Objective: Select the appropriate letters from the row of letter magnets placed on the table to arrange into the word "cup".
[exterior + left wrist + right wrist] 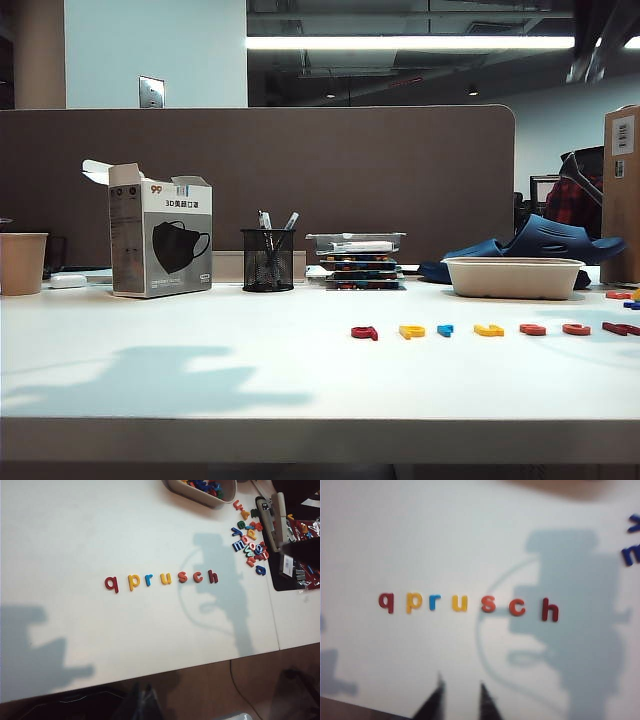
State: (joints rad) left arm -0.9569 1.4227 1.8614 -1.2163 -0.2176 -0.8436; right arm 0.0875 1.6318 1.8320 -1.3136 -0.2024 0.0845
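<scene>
The right pincer (pixel 461 700) is seen only as two dark fingertips with a narrow gap between them and nothing held, hovering above the bare table (pixel 420 540) just short of the row of letters (pixel 468 605). The left pincer is hardly shown in its own wrist view – only a dark blur at the edge – but it is shut on nothing.

The row reads q p r u s c h. The three wanted pieces lie in it: the yellow p (pixel 413 601), the yellow u (pixel 459 602) and the orange-red c (pixel 517 608). Close neighbours stand on both sides of each.

The letters are judged light, stiff and flat – likely to slide on the smooth top when nudged. Each would best be pinched across its narrow body from above, with the fingertips set into the small gaps so that neighbours are not pushed.
</scene>
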